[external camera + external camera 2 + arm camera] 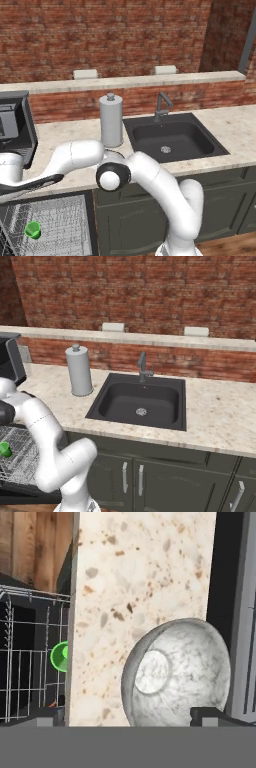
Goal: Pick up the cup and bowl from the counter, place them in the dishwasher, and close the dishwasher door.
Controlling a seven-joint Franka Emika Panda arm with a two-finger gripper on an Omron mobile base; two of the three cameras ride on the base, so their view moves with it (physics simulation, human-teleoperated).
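Cup (pixel 33 229) was seen already placed in the dishwasher rack (pixel 55 220). Bowl (pixel 175 671) was left on the counter (pixel 140 572), directly below the gripper (pixel 127 714), fingers spread wide, nothing held. Bowl pickup, loading and door closing were judged outstanding.

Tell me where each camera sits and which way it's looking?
Left base view: behind the arm, on its left, facing the counter, sink and open dishwasher.
Right base view: behind, on its right, facing the same sink; arm lower left.
Hand view: on the hand, facing the bowl on the counter; tool tips show, open.
All share the green cup in the rack.
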